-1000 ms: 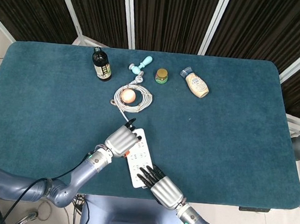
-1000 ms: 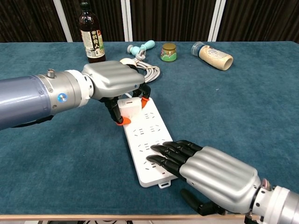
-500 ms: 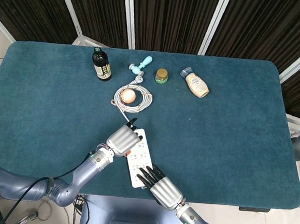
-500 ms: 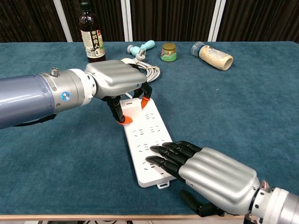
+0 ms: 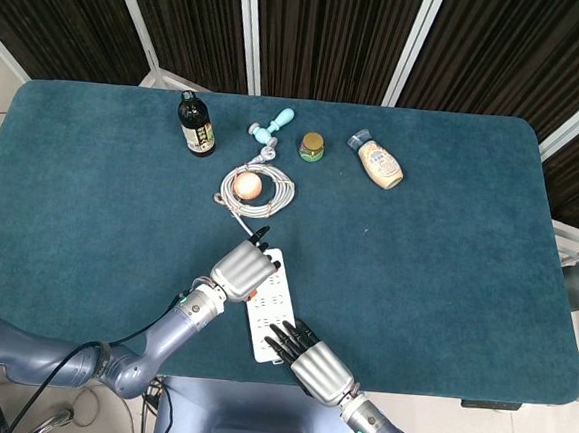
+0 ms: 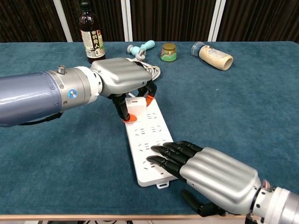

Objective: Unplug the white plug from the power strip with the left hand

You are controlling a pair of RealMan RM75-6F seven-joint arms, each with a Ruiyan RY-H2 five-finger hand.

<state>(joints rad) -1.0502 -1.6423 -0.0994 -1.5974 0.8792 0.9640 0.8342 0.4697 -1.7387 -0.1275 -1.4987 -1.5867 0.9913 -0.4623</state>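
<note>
Chest view: left hand (image 6: 124, 79), centre-left of frame, curled over white plug (image 6: 136, 106), orange-tipped fingers pinching plug sides. Right hand (image 6: 217, 173), lower right, fingers together, flat, pressing near end of power strip (image 6: 148, 140). Strip lies mid-frame, running diagonally. Plug sits at strip's far end; whether seated or part-lifted not discernible. Step judged: grasp made, extraction pending. Next move calls for straight upward pull, right hand bracing strip.
</note>
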